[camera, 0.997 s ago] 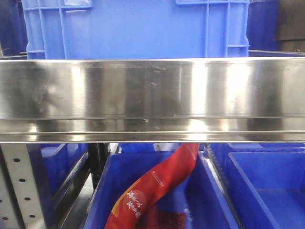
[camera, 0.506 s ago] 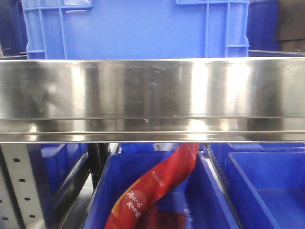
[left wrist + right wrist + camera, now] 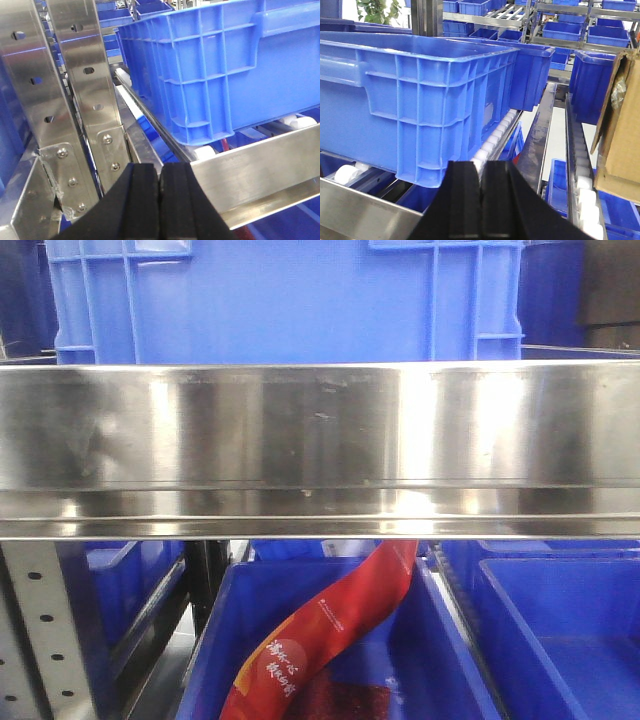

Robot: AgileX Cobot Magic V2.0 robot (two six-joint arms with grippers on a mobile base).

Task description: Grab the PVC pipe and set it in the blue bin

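1. 1 big blue crate (image 3: pixel 290 300) sits on the shelf.
2. 1 steel rail (image 3: pixel 320 445) runs across the front of that shelf.
3. 3 blue bins show below the rail in the front view: left (image 3: pixel 125 585), middle (image 3: pixel 440 670), right (image 3: pixel 560 630).
4. 1 red packet (image 3: pixel 320 640) lies in the middle bin.
5. 2 perforated steel posts (image 3: pixel 85 75) stand beside the crate.
6. 1 cardboard box (image 3: pixel 620 135) on the right.
7. 2 black grippers: left (image 3: pixel 159 200), right (image 3: pixel 481 200), both closed with pads together.

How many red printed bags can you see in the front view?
1. The red printed bag hangs below the steel shelf rail into the lower blue bin. The rail hides its top, and could hide others.
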